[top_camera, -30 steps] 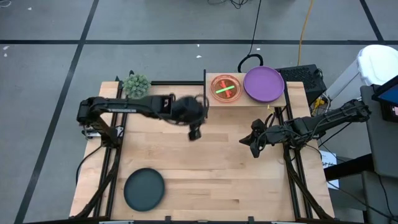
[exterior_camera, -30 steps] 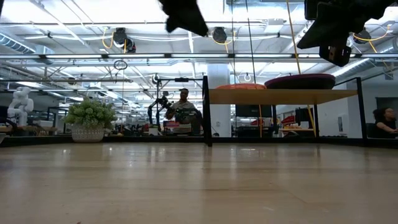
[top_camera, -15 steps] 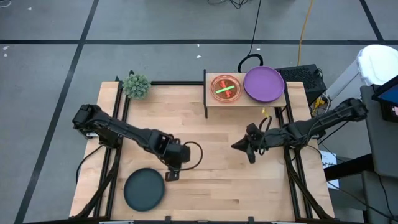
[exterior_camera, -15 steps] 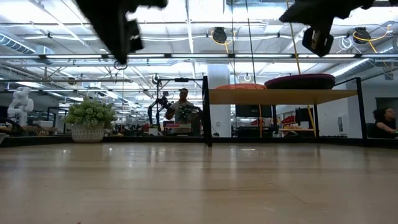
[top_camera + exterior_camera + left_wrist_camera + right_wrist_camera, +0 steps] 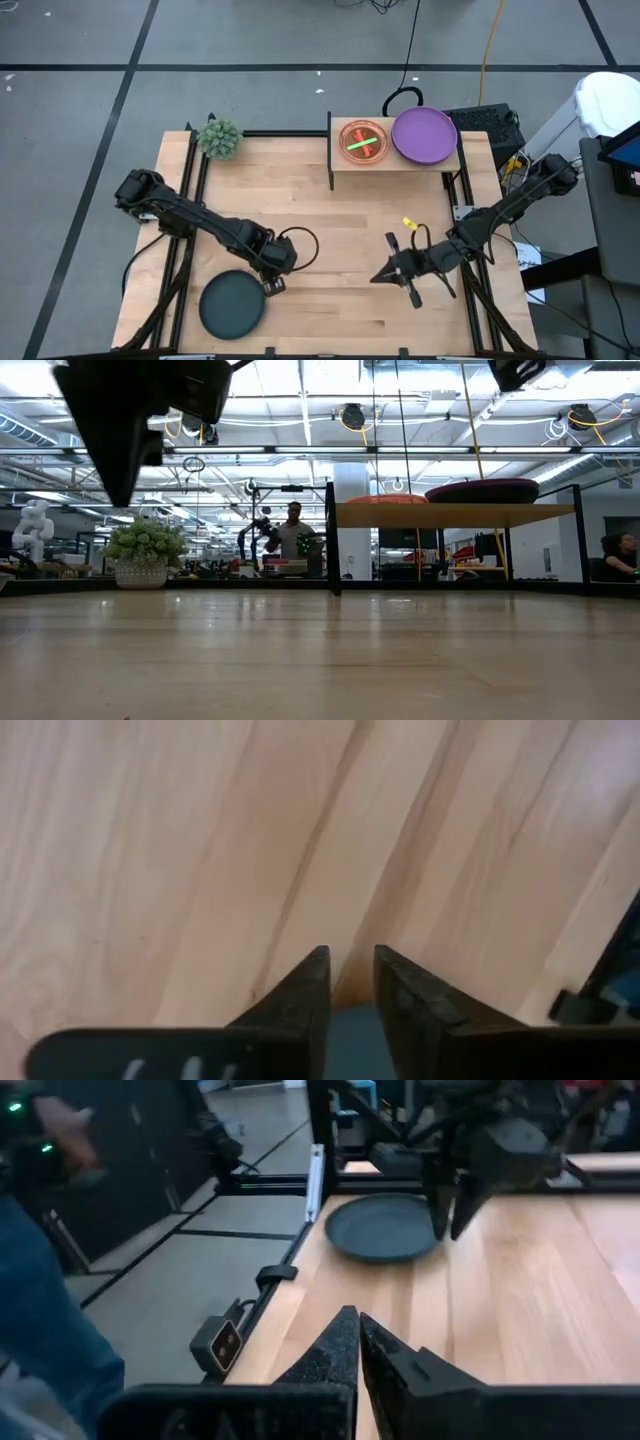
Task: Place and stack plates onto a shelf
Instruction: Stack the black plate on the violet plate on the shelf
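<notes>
I see no readable writing anywhere. My left gripper [image 5: 273, 285] hangs at the right edge of the dark teal plate [image 5: 232, 305] on the desk [image 5: 340, 220], jaws slightly parted, holding nothing. My right gripper [image 5: 381, 277], jaws closed and empty, sits mid-desk. The purple plate [image 5: 424, 134] and pink-red plate [image 5: 363, 140] rest on the shelf [image 5: 395, 163]

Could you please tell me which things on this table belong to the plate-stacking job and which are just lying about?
Job:
- round dark teal plate
- round purple plate
- translucent pink-red plate
- light-wood shelf

Lying about:
- spiky green plant
</notes>
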Controlling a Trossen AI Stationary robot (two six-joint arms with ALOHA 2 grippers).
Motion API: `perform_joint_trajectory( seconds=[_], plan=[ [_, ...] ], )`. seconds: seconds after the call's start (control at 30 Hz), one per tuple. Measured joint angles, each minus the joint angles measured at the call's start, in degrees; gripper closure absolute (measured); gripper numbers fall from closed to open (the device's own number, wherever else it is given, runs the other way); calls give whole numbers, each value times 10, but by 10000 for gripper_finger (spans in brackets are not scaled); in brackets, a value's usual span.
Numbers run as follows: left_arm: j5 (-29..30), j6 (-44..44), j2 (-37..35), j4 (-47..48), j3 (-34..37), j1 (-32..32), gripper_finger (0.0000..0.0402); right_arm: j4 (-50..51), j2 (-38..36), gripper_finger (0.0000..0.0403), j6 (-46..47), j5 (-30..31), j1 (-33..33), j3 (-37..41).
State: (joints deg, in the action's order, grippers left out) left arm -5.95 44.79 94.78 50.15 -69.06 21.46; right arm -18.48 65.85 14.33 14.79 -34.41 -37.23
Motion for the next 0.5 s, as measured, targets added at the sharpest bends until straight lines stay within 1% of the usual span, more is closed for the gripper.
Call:
perform_joint_trajectory(
  seconds=[0.1,0.23,0.33,0.5],
  plan=[
    [0,7,0,30,0,15,282,-10,9,403,-53,0,-11,-8],
    [0,-23,0,99,0,35,240,-10,18,403,-152,0,-16,-31],
    [-6,-49,0,121,0,46,233,3,24,403,-209,1,-15,-49],
    [-17,-69,-11,103,14,66,232,43,26,403,-256,1,-10,-76]
  ],
)
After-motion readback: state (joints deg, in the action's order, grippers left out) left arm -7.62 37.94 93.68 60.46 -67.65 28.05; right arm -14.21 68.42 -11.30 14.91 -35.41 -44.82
